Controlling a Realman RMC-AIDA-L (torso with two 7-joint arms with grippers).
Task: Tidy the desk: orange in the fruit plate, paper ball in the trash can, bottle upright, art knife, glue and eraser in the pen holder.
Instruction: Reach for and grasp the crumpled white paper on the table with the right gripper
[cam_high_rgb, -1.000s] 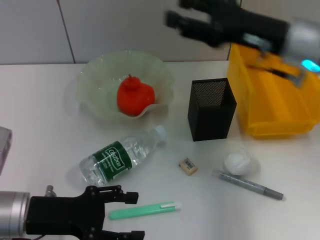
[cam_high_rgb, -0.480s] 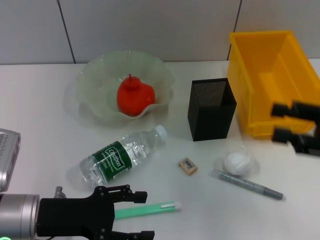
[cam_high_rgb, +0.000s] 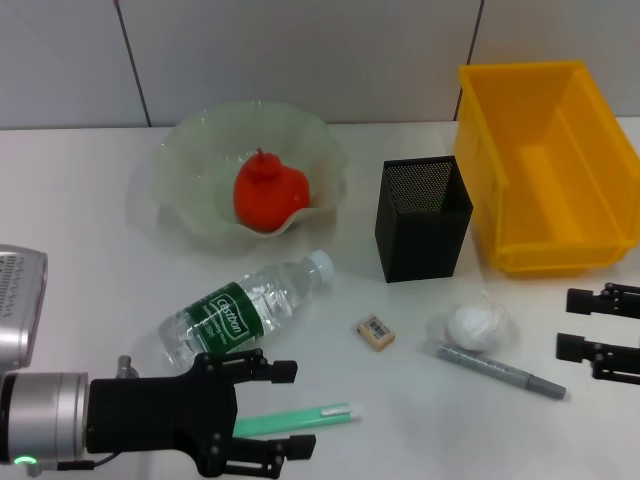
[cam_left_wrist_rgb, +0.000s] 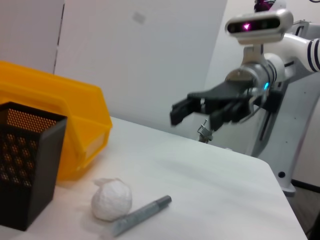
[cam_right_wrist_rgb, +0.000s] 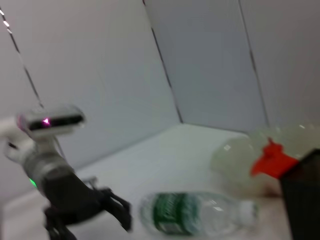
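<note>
We see both jaws apart: left gripper (cam_high_rgb: 285, 408) lower left over the green glue (cam_high_rgb: 290, 420), right gripper (cam_high_rgb: 578, 324) at right edge beside the paper ball (cam_high_rgb: 473, 327).

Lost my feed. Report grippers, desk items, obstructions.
Left gripper open, low beside lying bottle. Right gripper open, near paper ball. Orange in fruit plate; eraser on desk. No obstructions.
</note>
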